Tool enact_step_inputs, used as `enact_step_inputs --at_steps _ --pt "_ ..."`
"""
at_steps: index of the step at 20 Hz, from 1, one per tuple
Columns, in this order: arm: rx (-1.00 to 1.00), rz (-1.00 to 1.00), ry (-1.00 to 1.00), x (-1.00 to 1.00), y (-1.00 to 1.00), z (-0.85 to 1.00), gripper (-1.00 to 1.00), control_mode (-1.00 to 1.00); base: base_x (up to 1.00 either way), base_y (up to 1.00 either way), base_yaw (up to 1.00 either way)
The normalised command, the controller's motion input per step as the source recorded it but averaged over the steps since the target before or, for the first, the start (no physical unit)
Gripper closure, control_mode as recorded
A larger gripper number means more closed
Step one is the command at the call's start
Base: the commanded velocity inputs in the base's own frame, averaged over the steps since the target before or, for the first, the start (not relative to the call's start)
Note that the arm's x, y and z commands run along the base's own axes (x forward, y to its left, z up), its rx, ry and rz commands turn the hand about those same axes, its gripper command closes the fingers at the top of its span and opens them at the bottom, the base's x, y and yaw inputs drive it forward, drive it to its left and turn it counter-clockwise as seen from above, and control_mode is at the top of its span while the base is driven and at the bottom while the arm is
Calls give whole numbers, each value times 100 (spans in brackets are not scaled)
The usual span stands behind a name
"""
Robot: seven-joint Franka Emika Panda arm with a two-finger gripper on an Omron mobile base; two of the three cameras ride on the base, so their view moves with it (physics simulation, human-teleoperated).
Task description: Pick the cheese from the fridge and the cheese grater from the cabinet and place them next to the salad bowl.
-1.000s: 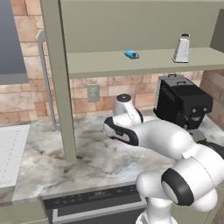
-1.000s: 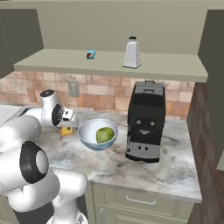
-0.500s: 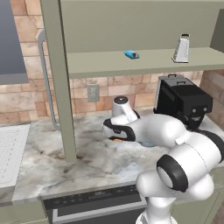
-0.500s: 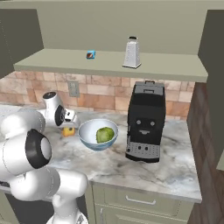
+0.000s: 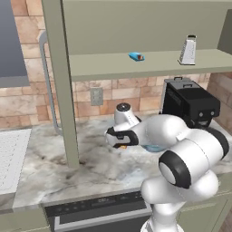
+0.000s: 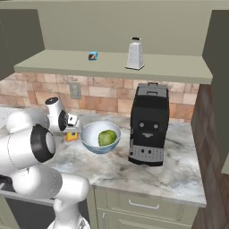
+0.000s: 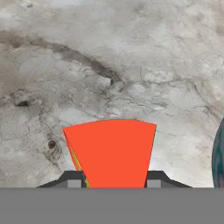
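The hand (image 7: 112, 186) has swung lower toward the tabletop (image 7: 131, 65) and stays clamped on the cheese (image 7: 111, 151), now just beside the bowl (image 6: 99, 137), so release looks near; the grater (image 6: 134, 53) waits on the shelf above.

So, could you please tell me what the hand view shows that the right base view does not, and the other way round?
The hand view alone shows the cheese's broad red-orange side up close, between the shut gripper's fingertips. The right base view alone shows the cheese grater and a small blue object on the cabinet shelf, the black coffee machine and the salad in the salad bowl. Both share the cheese, the marble counter and the bowl's rim.
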Motion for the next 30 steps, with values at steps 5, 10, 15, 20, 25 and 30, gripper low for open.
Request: enact_step_inputs --at_steps 5,10,15,20,25,30 --pt "0 0 0 3 0 -17 100 -100 0 0 0" --pt "0 0 0 2 0 -18 100 -100 0 0 0" --pt "0 0 0 1 -2 -15 100 -100 0 0 0" --pt "0 1 -1 -3 -8 -8 100 -100 0 0 0" --pt "-1 4 -4 -10 -8 -9 100 -100 0 0 0" --pt "-3 5 -7 -16 -6 -7 100 -100 0 0 0"
